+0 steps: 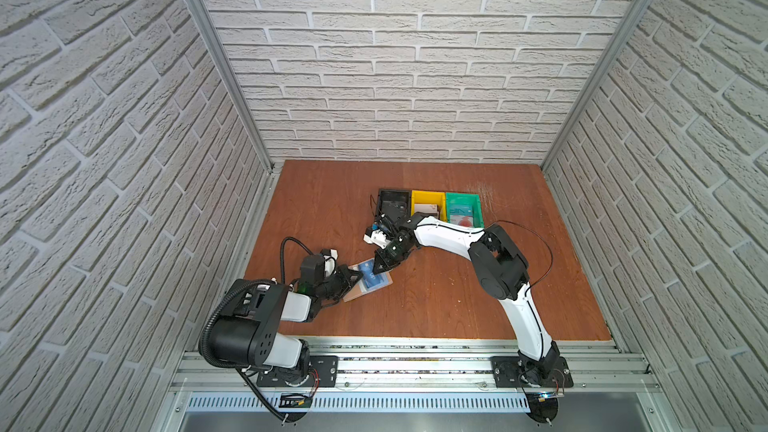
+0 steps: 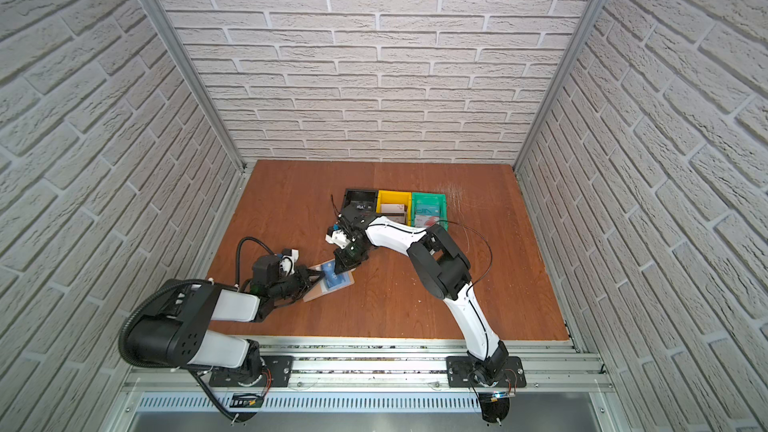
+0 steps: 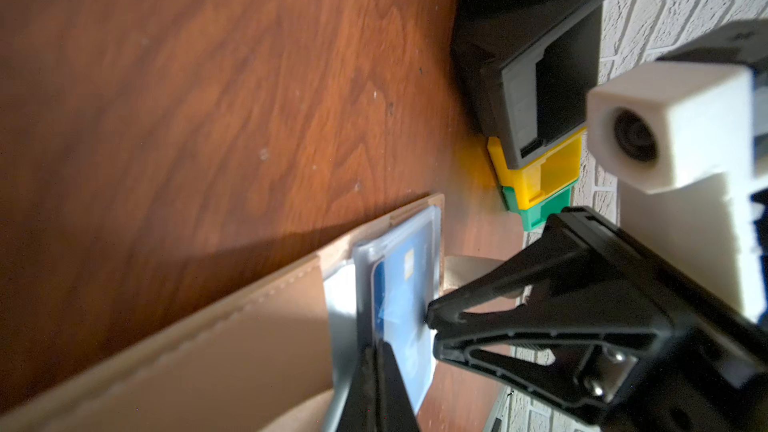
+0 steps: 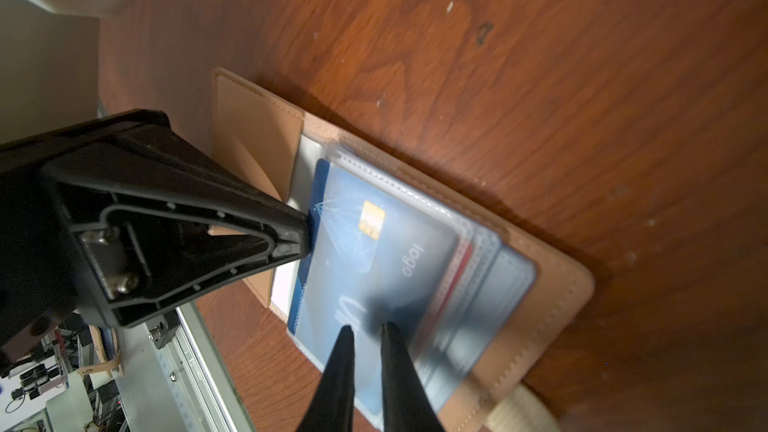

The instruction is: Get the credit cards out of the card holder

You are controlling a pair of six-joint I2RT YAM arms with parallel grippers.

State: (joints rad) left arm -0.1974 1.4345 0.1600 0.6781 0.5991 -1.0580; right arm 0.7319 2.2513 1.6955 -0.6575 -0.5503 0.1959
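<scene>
The tan card holder (image 1: 354, 295) (image 2: 312, 294) lies open on the wooden table in both top views, with its clear sleeves facing up. A blue credit card (image 4: 365, 268) (image 3: 405, 297) sticks partway out of the top sleeve. My left gripper (image 1: 358, 277) (image 2: 322, 274) (image 3: 376, 344) is shut on that card's protruding edge. My right gripper (image 1: 376, 271) (image 2: 337, 270) (image 4: 365, 328) presses its tips down on the sleeve over the same card, jaws slightly apart with nothing between them. A red-edged card (image 4: 462, 268) shows in a sleeve underneath.
Black (image 1: 392, 201), yellow (image 1: 428, 200) and green (image 1: 478, 207) bins stand in a row behind the holder, each with a card inside. The right arm's forearm (image 1: 449, 236) reaches across in front of them. The aluminium rail (image 1: 415, 351) borders the table's near edge.
</scene>
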